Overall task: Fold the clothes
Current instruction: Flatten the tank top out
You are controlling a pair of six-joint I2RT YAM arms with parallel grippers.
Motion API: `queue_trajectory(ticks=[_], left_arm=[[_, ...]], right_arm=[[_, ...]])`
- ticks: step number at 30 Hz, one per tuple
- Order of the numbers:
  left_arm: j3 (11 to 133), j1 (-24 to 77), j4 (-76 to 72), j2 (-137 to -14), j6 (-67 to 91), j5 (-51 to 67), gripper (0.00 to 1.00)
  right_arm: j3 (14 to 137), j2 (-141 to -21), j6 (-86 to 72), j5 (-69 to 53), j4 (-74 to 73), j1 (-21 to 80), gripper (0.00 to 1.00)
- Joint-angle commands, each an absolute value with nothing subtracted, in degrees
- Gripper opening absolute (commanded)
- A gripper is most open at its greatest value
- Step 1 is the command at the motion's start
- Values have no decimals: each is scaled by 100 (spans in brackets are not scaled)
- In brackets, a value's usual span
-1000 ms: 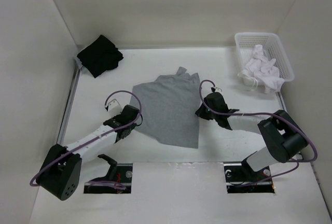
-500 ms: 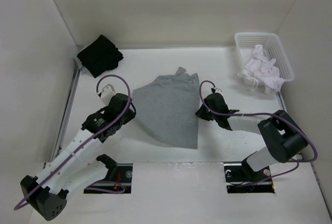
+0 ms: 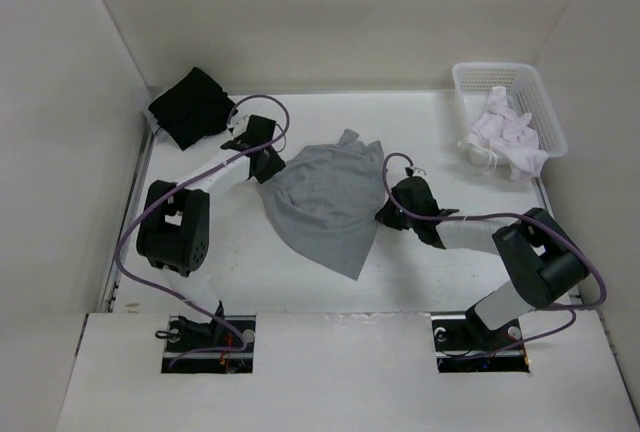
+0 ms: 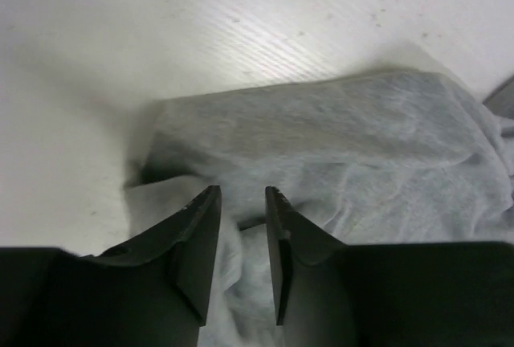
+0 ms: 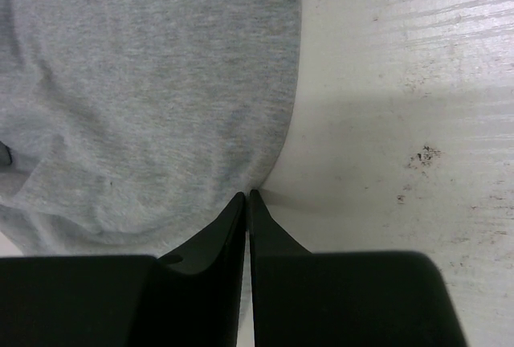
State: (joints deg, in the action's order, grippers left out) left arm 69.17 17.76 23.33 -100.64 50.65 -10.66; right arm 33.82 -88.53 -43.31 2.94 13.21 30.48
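**A:** The left tool (image 4: 241, 193) — spread or pressed together?

**B:** Spread. Its two fingers stand a narrow gap apart, low over the far left part of the T-shirt (image 3: 325, 202). Grey cloth lies under them and shows in the gap. Whether it touches the pads I cannot tell.

**A:** And the right tool (image 5: 246, 194)?

**B:** Pressed together, pinching the T-shirt's right edge just at the tips. Cloth lies to one side of it and bare surface (image 3: 420, 132) to the other.

**A:** What about that surface?

**B:** It is white, with a few dark specks near the right tool.

**A:** Where exactly is the T-shirt?

**B:** In the middle of the surface, between the two tools. It is rumpled, wide at the far side and narrowing to a point toward the near edge. A small flap sticks out at its far edge.

**A:** Anything else?

**B:** A black garment (image 3: 190, 107) lies heaped in the far left corner, just beyond the left arm. A white basket (image 3: 495, 68) sits in the far right corner. White garments (image 3: 505, 132) are piled in it — some hang over its near rim.
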Motion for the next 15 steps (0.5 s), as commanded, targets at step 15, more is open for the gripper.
queue_trajectory(ticks=[15], left_arm=[[3138,1121,-1035,-7618,5335,-1558,32]], right_arm=[[2988,-7305,-3964,1081,1241,3676,24]])
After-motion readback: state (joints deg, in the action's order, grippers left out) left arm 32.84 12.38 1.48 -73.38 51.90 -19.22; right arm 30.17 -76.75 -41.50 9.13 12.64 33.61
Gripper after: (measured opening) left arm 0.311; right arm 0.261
